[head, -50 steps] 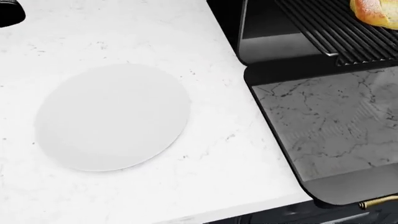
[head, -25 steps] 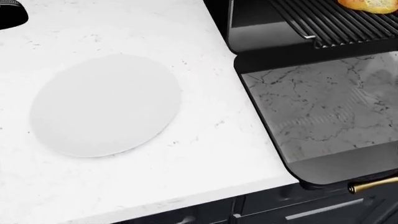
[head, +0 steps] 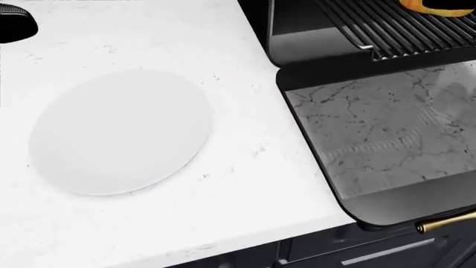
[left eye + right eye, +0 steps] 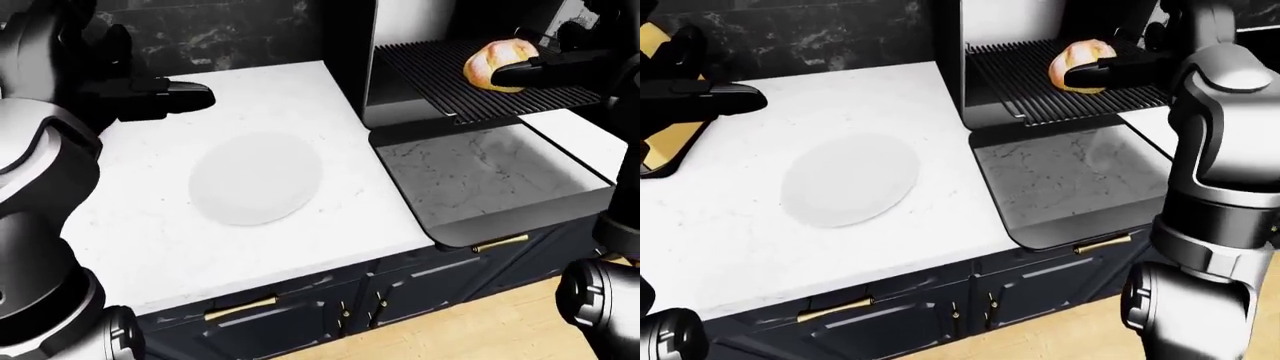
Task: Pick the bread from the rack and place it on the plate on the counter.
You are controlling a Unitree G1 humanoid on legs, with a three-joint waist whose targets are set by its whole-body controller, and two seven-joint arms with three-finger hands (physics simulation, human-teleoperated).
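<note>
The bread (image 4: 492, 61), a golden round loaf, lies on the dark oven rack (image 4: 440, 75) at the upper right of the left-eye view. My right hand (image 4: 518, 54) reaches in from the right. One straight finger (image 4: 525, 73) lies along the loaf's near side and another shows above it; they do not look closed round it. Only a sliver of the bread (image 3: 439, 5) shows in the head view. The white plate (image 3: 119, 131) sits bare on the marble counter (image 3: 245, 184). My left hand (image 4: 170, 97) hovers open above the counter, up and left of the plate.
The oven door (image 3: 379, 134) hangs open and flat to the right of the counter, with a brass handle (image 3: 446, 222) at its edge. Dark cabinets (image 4: 300, 315) with brass pulls run below. A yellow object (image 4: 660, 135) sits at the right-eye view's left edge.
The head camera has shifted, so plate and oven slid left and up in the picture. The bread has gone nearly off the top edge, and a dark finger now shows against it.
</note>
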